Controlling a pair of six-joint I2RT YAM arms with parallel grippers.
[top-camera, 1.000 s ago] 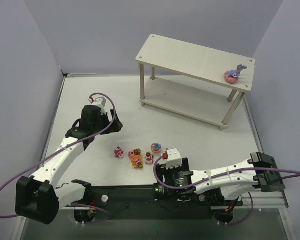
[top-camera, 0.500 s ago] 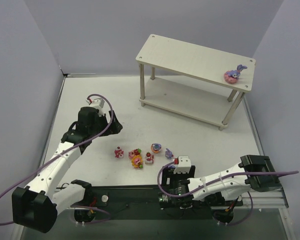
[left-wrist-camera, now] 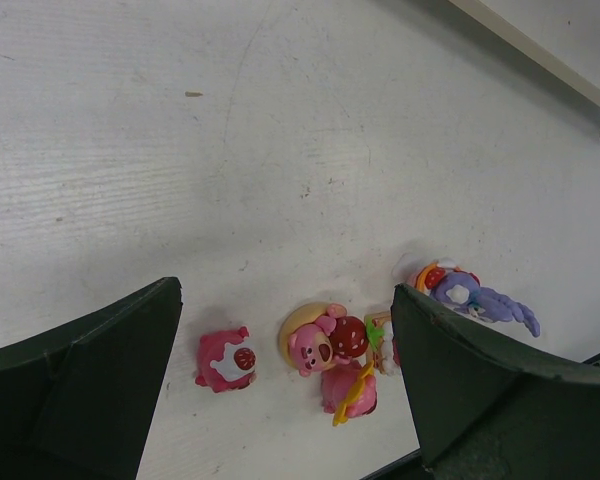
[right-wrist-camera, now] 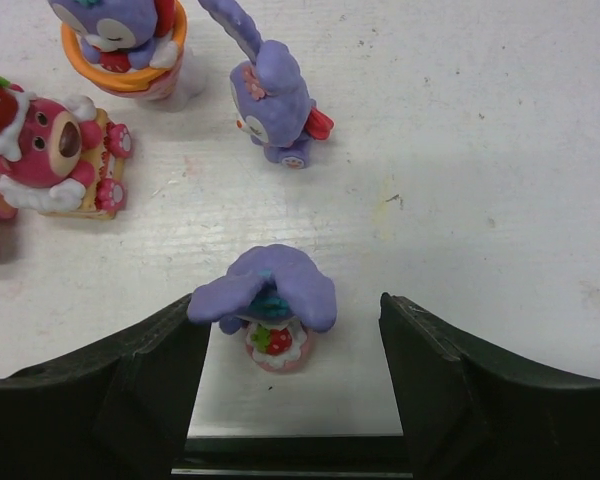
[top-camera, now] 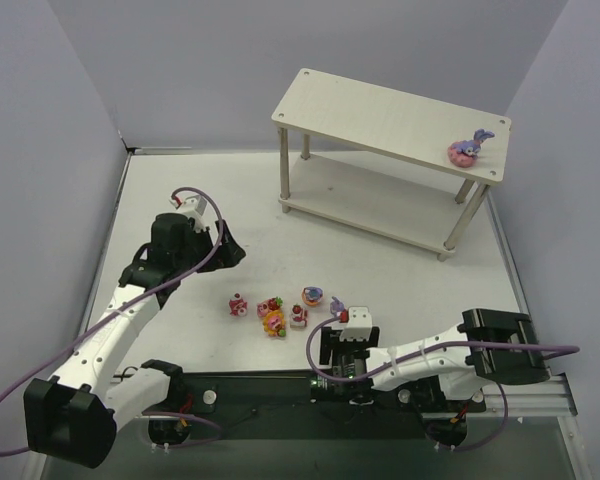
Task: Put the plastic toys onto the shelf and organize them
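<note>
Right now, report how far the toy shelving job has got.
Done: one purple bunny on a pink base sits on top of the shelf. In hand: nothing gripped; the right gripper is open around a strawberry-base bunny on the table, the left gripper open above the toy cluster. Left: every toy on the table.

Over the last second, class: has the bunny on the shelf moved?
No. The bunny sits in the same spot near the right end of the shelf.
</note>
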